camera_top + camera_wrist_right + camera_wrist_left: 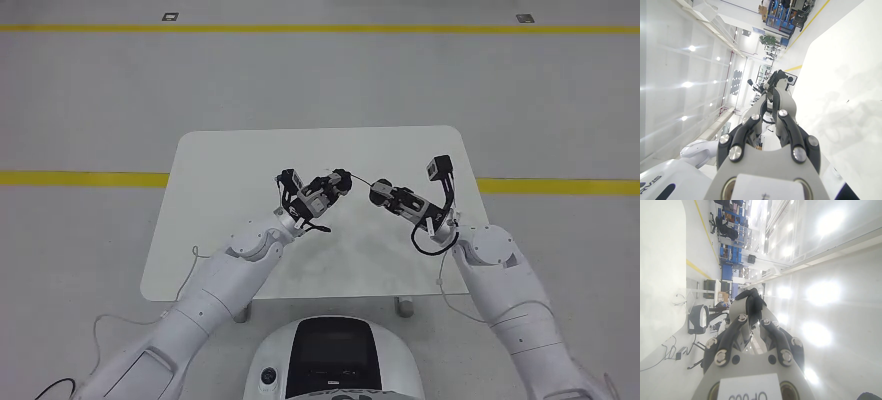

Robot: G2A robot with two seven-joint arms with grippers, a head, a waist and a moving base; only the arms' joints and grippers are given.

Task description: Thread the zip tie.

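- Left gripper [752, 295]: in the left wrist view its two black-padded fingers [755, 308] lie pressed together, with a dark scrap pinched at the tips. It is judged to be clamped on one end of the thin black plastic zip tie [362, 181].
- Right gripper [778, 74]: in the right wrist view its fingers are likewise together, a ribbed black pad runs along the seam and a small dark piece sits at the tip. It is judged to be clamped on the strap's other end.
- Key relation: in the top view the zip tie's long axis runs left to right at the centre of the frame, bowed slightly toward the upper edge. It bridges the gap between the two tips.
- The grippers face each other, near but not touching, the left one just left of centre and the right one just right of it. Neither arm is the nearer, since each appears to hold an end.
- Judgement: threading calls for the tail to meet the head, so the tips must close in along this same axis. Which end carries the head is too small to tell.
- White rounded-corner table [420, 150]: it lies beneath both grippers, mid-frame in the top view.
- Views compared: the top view gives the strap's run from tip to tip. The wrist views give the finger closure, which the top view leaves unsettled, but in them the strap itself is too fine to trace.
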